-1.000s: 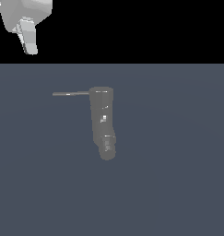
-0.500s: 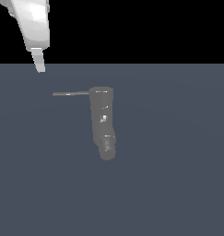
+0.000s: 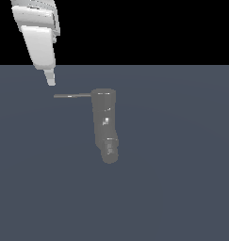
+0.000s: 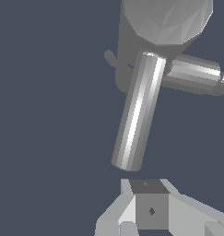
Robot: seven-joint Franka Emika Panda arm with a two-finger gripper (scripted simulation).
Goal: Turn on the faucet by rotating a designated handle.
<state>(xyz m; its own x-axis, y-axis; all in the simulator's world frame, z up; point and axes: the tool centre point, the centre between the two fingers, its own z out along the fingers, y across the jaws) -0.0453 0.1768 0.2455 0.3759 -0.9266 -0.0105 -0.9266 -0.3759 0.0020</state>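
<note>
The handle (image 3: pixel 72 95) sticks out sideways from the top of the faucet (image 3: pixel 105 124) toward the exterior view's left, untouched. Just above its free end hangs the gripper (image 3: pixel 50 81), holding nothing; whether its fingers are apart I cannot tell. The tip is close, so a slightly off descent could slip past it.
</note>
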